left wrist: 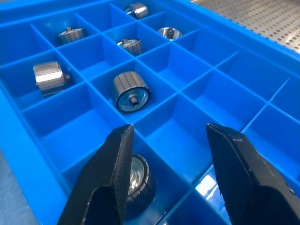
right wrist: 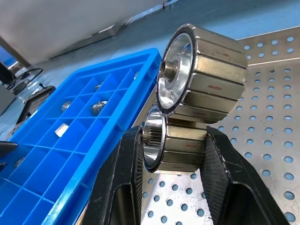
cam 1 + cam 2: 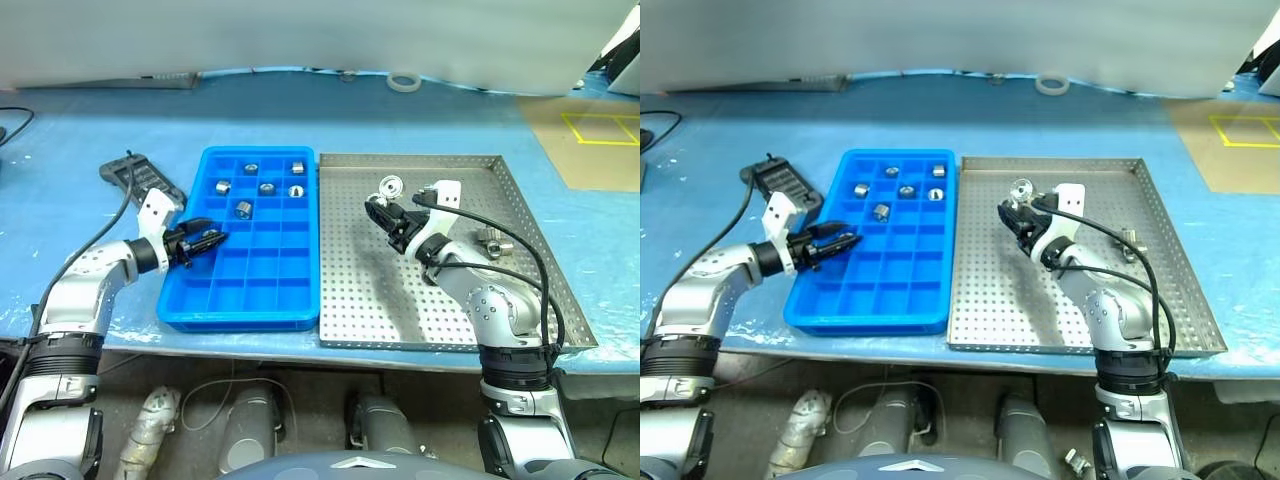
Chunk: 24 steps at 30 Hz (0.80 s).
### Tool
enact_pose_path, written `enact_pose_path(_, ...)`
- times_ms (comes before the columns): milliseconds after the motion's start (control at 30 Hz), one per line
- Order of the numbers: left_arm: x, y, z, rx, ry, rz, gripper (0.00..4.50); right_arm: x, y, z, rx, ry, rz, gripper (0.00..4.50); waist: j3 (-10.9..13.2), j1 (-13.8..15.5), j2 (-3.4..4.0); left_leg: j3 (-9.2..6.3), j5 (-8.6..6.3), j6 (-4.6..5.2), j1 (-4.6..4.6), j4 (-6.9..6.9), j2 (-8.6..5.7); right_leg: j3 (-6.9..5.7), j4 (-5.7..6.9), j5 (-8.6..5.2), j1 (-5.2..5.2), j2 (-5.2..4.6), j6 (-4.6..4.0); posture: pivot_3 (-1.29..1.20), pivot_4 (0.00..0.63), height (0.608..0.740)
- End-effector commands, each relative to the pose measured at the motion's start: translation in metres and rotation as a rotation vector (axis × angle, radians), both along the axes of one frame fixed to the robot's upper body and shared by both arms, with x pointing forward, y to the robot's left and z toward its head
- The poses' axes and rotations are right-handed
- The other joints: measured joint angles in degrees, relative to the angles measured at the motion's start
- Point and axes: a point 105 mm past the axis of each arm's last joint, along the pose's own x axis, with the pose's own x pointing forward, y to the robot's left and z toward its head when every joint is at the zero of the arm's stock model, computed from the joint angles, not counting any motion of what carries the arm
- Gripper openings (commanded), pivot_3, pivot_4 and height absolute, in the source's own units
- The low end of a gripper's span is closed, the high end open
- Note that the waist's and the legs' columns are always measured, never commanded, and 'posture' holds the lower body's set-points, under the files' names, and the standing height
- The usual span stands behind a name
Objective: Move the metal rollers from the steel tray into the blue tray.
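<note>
Pale blue sheeting covers the surface point(image 3: 300, 110), with the steel tray point(image 3: 540, 300) on the right and the blue tray point(image 3: 200, 310) touching its left rim. In the blue tray's far compartments lie five metal rollers point(image 3: 267, 188), each in its own cell, and a sixth point(image 3: 243, 209) sits one row nearer. A further roller point(image 1: 136, 180) rests in a cell directly beneath the left gripper point(image 3: 212, 240), whose fingers point(image 1: 117, 164) stand apart over the tray's left side, holding nothing. Over the steel tray's far left part, the right gripper point(image 2: 171, 154) has its fingers clamped on a roller point(image 2: 176, 150), with a second roller point(image 2: 201, 75) stuck on top of it. Loose rollers lie further right on the perforated floor.
</note>
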Motion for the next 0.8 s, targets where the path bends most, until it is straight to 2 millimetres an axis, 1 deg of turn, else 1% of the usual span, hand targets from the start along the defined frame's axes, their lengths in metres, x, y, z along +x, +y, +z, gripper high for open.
enact_pose_path(33, 0.007, -0.013, 0.03, -0.054, -0.096, -0.054, 2.57, -0.002, -0.001, 0.02, 0.016, -0.074, 0.001, 1.32, 0.0, 0.1, 0.0, 0.0, 0.0, -0.01, -0.01, 0.0, 0.03, 0.0, -0.01, 0.0, 0.0, 0.02, 0.0, -0.09, 0.15, 0.74)
enact_pose_path(100, 0.013, -0.043, 0.057, -0.147, -0.158, -0.141, 2.57, -0.003, 0.0, 0.021, 0.015, -0.08, 0.008, 1.32, 0.0, 0.7, -0.01, 0.0, 0.02, -0.04, -0.02, 0.0, 0.04, -0.02, -0.01, 0.0, 0.0, 0.02, 0.0, -0.09, 0.15, 0.74)
enact_pose_path(167, 0.018, -0.071, 0.073, -0.222, -0.193, -0.217, 2.57, -0.006, 0.005, 0.025, 0.013, -0.1, 0.04, 1.32, 0.0, 1.3, -0.01, 0.0, 0.04, -0.03, -0.02, 0.05, 0.03, -0.03, 0.01, 0.0, 0.03, 0.01, -0.01, -0.09, 0.15, 0.74)
enact_pose_path(267, 0.03, -0.1, 0.086, -0.318, -0.2, -0.266, 2.57, -0.012, 0.014, 0.032, -0.04, -0.15, 0.11, 1.32, 0.0, 1.3, -0.02, 0.01, 0.04, 0.0, -0.01, 0.12, 0.02, 0.02, 0.01, 0.02, 0.06, 0.0, -0.04, -0.1, 0.15, 0.74)
enact_pose_path(300, 0.032, -0.106, 0.088, -0.339, -0.198, -0.272, 2.57, -0.013, 0.015, 0.033, -0.055, -0.161, 0.124, 1.32, 0.0, 1.3, -0.02, 0.01, 0.05, 0.0, -0.02, 0.11, 0.02, 0.02, 0.01, 0.02, 0.06, 0.01, -0.04, -0.1, 0.15, 0.74)
enact_pose_path(367, 0.036, -0.124, 0.096, -0.419, -0.181, -0.315, 2.57, -0.018, 0.021, 0.036, -0.152, -0.215, 0.17, 1.32, 0.0, 1.1, -0.02, 0.01, 0.05, 0.01, -0.01, 0.1, 0.05, 0.03, 0.0, 0.03, 0.05, 0.04, -0.03, -0.12, 0.15, 0.74)
enact_pose_path(433, 0.033, -0.143, 0.099, -0.469, -0.156, -0.398, 2.57, -0.023, 0.024, 0.039, -0.248, -0.267, 0.208, 1.32, 0.0, 0.9, -0.03, 0.0, 0.08, 0.06, -0.05, 0.09, 0.08, 0.03, -0.01, 0.03, 0.02, 0.08, -0.03, -0.14, 0.15, 0.74)
enact_pose_path(467, 0.033, -0.15, 0.097, -0.473, -0.146, -0.419, 2.57, -0.025, 0.024, 0.04, -0.27, -0.282, 0.217, 1.32, 0.0, 0.7, -0.04, 0.0, 0.1, 0.11, -0.07, 0.09, 0.09, 0.02, 0.0, 0.03, 0.0, 0.09, -0.03, -0.14, 0.15, 0.74)
enact_pose_path(567, 0.035, -0.164, 0.09, -0.472, -0.124, -0.447, 2.57, -0.03, 0.024, 0.041, -0.316, -0.309, 0.242, 1.32, 0.0, 0.1, -0.04, 0.0, 0.1, 0.23, -0.09, 0.09, 0.16, 0.01, 0.0, 0.03, -0.01, 0.14, -0.02, -0.17, 0.15, 0.74)
enact_pose_path(633, 0.03, -0.175, 0.084, -0.487, -0.098, -0.487, 2.57, -0.035, 0.025, 0.042, -0.329, -0.327, 0.25, 1.32, 0.0, -0.2, -0.04, 0.0, 0.08, 0.28, -0.1, 0.1, 0.18, 0.0, -0.01, 0.03, 0.0, 0.15, -0.02, -0.2, 0.15, 0.74)
enact_pose_path(700, 0.024, -0.181, 0.082, -0.501, -0.085, -0.528, 2.57, -0.036, 0.025, 0.043, -0.329, -0.341, 0.237, 1.32, 0.0, -0.2, -0.04, 0.0, 0.03, 0.36, -0.13, 0.13, 0.18, -0.01, -0.03, 0.03, 0.0, 0.14, -0.03, -0.2, 0.15, 0.74)
enact_pose_path(800, 0.025, -0.183, 0.084, -0.513, -0.082, -0.529, 2.6, -0.038, 0.024, 0.043, -0.319, -0.34, 0.226, 1.32, 0.0, -0.4, -0.04, 0.0, -0.1, 0.58, -0.15, 0.26, 0.19, -0.01, -0.01, 0.03, 0.0, 0.14, -0.03, -0.21, 0.15, 0.74)
